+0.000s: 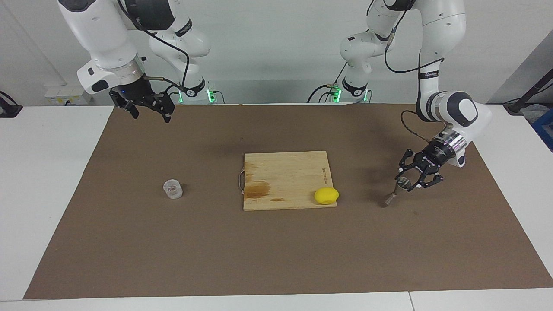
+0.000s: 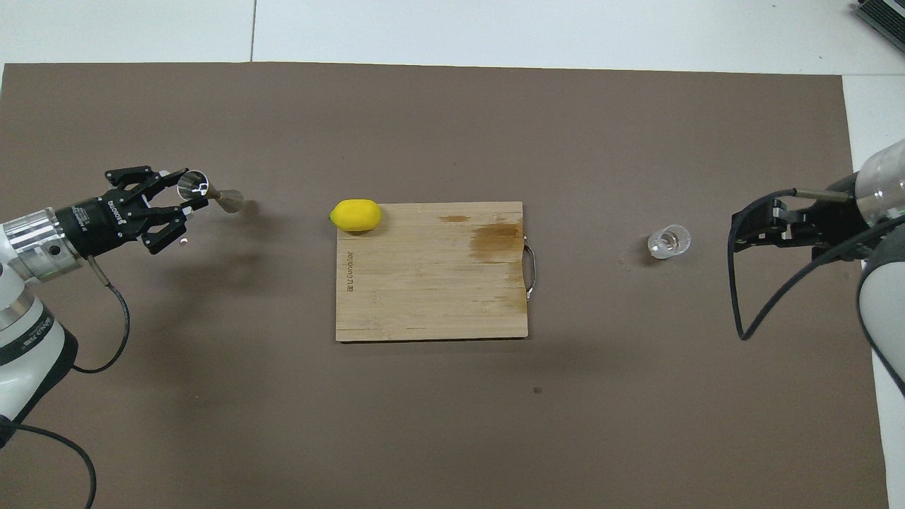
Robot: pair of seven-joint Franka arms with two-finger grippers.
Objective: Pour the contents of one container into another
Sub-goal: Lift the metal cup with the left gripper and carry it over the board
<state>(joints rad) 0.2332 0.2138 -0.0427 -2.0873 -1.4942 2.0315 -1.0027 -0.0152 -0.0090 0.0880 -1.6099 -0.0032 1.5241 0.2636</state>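
The steel jigger [image 1: 396,191] is held tilted in the air over the left arm's end of the brown mat, its lower cone clear of the mat. My left gripper [image 1: 407,183] is shut on its upper cone; in the overhead view the gripper [image 2: 187,205] holds the jigger [image 2: 212,194] with the cone's mouth showing. The clear cup [image 1: 173,189] stands upright on the mat toward the right arm's end, also in the overhead view [image 2: 669,241]. My right gripper [image 1: 150,115] hangs open and empty in the air over the mat's edge near its own base, apart from the cup; it also shows in the overhead view [image 2: 739,230].
A wooden cutting board [image 1: 285,179] with a metal handle and a dark stain lies in the middle of the mat [image 1: 276,250]. A yellow lemon [image 1: 326,195] rests at the board's corner toward the left arm's end, between board and jigger.
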